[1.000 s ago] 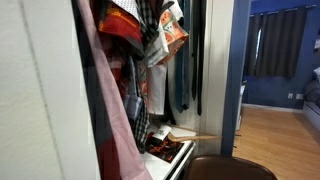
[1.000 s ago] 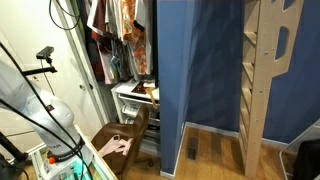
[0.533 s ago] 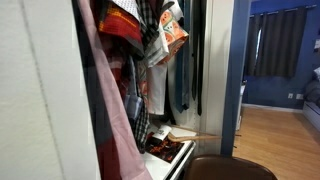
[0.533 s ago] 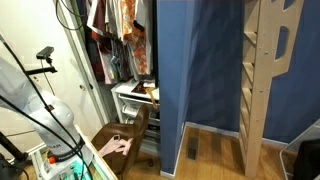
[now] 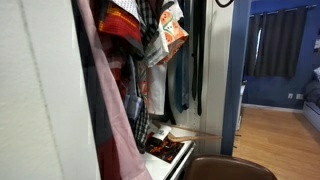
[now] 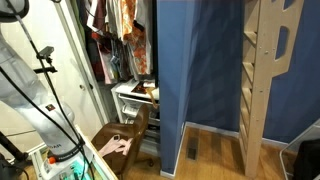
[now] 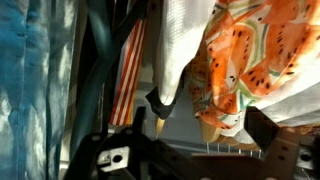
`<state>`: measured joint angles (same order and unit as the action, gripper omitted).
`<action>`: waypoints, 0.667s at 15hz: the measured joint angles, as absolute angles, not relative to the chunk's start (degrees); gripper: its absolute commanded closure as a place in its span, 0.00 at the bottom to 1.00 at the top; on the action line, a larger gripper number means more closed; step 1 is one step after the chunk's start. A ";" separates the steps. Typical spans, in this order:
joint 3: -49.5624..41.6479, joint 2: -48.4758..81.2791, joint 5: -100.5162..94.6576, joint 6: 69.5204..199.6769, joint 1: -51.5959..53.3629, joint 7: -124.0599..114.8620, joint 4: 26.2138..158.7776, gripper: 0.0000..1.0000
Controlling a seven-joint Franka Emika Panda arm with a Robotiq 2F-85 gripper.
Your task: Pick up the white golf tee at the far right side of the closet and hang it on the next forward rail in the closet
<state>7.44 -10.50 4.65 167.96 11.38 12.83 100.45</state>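
In the wrist view a white tee (image 7: 185, 40) hangs on a hanger between a red-striped garment (image 7: 128, 70) and an orange fruit-print garment (image 7: 245, 60). Two wooden hanger tips (image 7: 160, 126) poke out below them. My gripper (image 7: 195, 160) is open and empty, its dark fingers low in the frame, just in front of these clothes. In an exterior view the orange print garment (image 5: 172, 30) hangs high in the closet with a pale garment (image 5: 157, 88) below it. A dark part of my arm (image 5: 224, 3) shows at the top edge. The rails are hidden.
The closet is packed with hanging clothes (image 6: 118, 25) and dark ties (image 5: 190, 60). Wire drawers (image 5: 165, 150) sit at the bottom. A blue wall panel (image 6: 195, 60) bounds the closet side. A chair (image 6: 120, 140) is in front.
My arm has moved up and toward the closet; a dark part of it now shows at the top edge of an exterior view. The clothes have not moved.
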 measured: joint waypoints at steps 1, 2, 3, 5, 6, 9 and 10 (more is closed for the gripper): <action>6.96 -9.41 6.65 169.07 12.21 14.20 100.02 0.00; 6.51 -8.33 8.91 169.85 13.20 15.79 99.55 0.00; 6.18 -7.35 11.09 170.36 14.15 17.39 99.06 0.00; 5.74 -5.58 15.06 170.81 15.69 20.50 98.11 0.00; 5.57 -4.86 17.17 170.94 16.26 22.30 97.63 0.00; 5.22 -3.02 24.43 172.18 17.52 29.15 95.76 0.19; 5.22 -2.45 26.99 172.92 17.78 31.80 95.02 0.29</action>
<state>5.22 -2.45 26.99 172.92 17.78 31.80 95.02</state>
